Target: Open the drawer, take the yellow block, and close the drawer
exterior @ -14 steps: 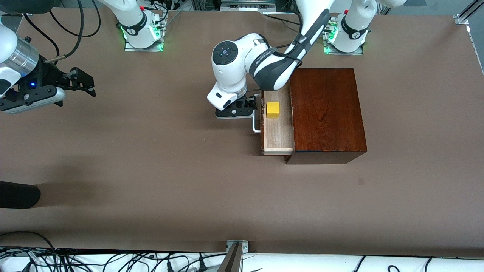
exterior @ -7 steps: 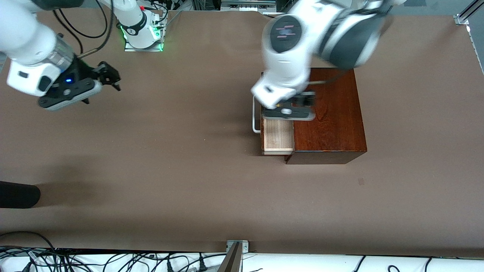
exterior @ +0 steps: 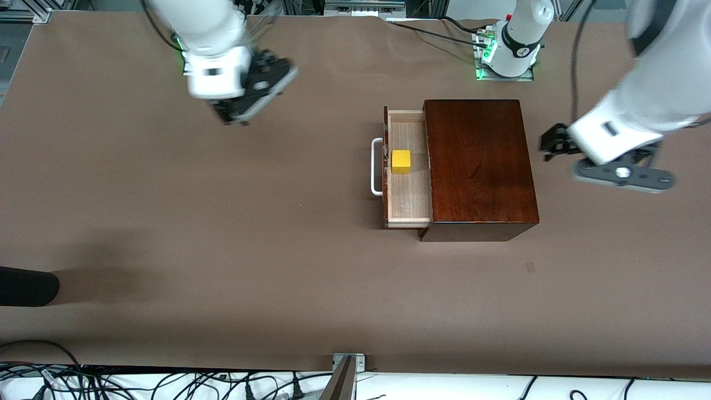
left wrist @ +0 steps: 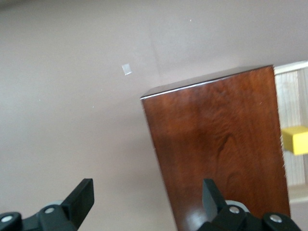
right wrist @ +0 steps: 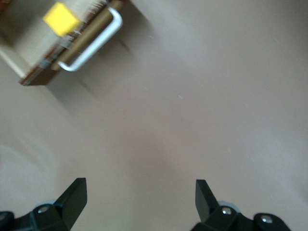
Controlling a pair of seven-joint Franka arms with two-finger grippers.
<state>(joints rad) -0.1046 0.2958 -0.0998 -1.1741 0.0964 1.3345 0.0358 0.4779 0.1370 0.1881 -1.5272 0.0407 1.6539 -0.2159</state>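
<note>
Yellow block point(exterior: 401, 161) lies in the open drawer point(exterior: 408, 169), on the pale wood floor just inside the white handle point(exterior: 376, 166), and no claw touches it. The right gripper point(exterior: 253, 91) hangs over bare table toward the right arm's end, well apart from the drawer, with its fingers point(right wrist: 72, 195) spread wide and empty; the block shows ahead of it in the right wrist view. The left gripper point(exterior: 602, 158) hangs over the table beside the wooden box point(exterior: 480, 166), fingers point(left wrist: 82, 197) likewise spread and empty. The step in hand appears to be the pickup: bring one spread claw over the block, square the fingers to two flat faces, descend clear of the drawer walls, then pinch. Count: one drawer, one block, one box, one handle, two grippers.
</note>
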